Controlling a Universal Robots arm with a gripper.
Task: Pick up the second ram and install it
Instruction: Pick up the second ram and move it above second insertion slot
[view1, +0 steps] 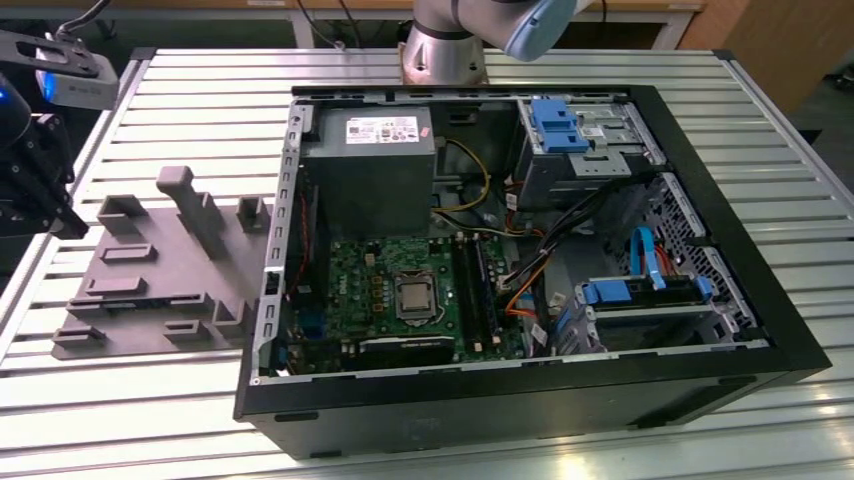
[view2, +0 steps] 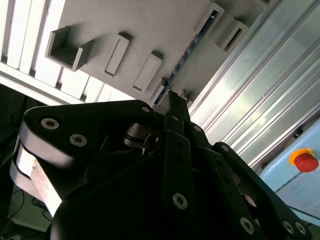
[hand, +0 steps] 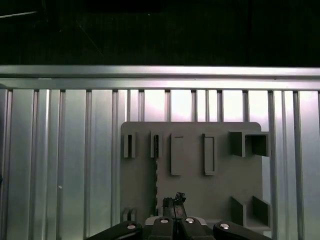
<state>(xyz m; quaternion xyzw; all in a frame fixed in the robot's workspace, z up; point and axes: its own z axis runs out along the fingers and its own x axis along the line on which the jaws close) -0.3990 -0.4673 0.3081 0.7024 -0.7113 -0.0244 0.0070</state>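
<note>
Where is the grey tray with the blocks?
The grey tray lies on the slatted table, at the exterior view's left of the open computer case. The gripper hangs over it.

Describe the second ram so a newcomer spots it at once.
Start at the grey moulded tray on the slatted table, at the exterior view's left of the open computer case. In the second wrist view, the second ram is the long thin strip across it: dark, while every neighbouring block is grey.

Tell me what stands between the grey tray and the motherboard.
In the exterior view, the computer case's side wall stands between the grey tray and the motherboard.
</note>
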